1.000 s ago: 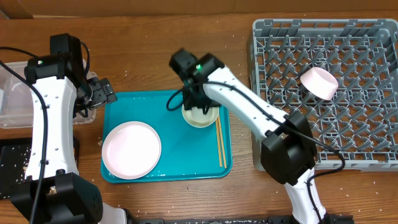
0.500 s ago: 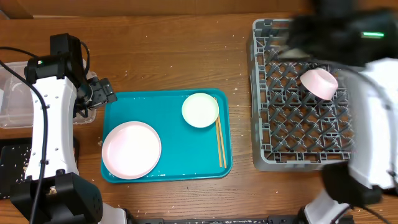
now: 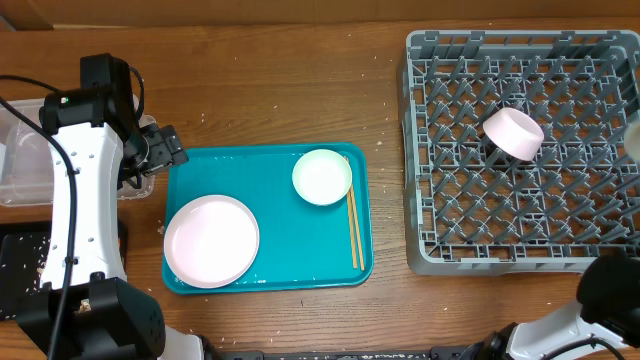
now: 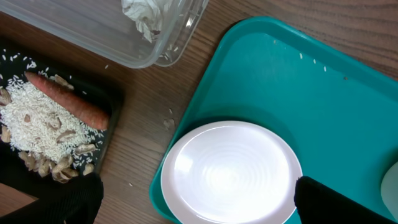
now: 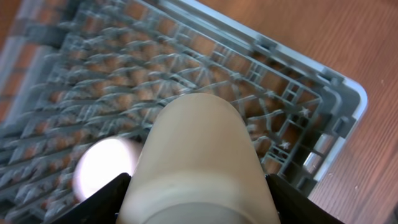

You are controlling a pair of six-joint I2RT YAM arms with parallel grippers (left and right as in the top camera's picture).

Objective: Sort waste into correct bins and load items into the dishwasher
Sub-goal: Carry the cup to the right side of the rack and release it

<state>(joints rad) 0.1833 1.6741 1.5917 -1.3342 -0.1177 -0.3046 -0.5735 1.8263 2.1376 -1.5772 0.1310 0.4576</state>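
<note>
A cream cup [image 5: 198, 155] is clasped by the right gripper [image 5: 199, 200] above the dish rack [image 5: 267, 93] (near its corner) and should be lowered between pegs, clear of the pink bowl [image 3: 513, 133]; the left gripper [image 4: 196, 199] is spread wide.

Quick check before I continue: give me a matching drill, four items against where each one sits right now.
1. carrot
2. large plate
3. pink bowl
4. cream cup

a. in the grey rack
b. on the black tray, on the rice
c. held in the right gripper
d. on the teal tray

Pairs: 1-b, 2-d, 3-a, 4-c
</note>
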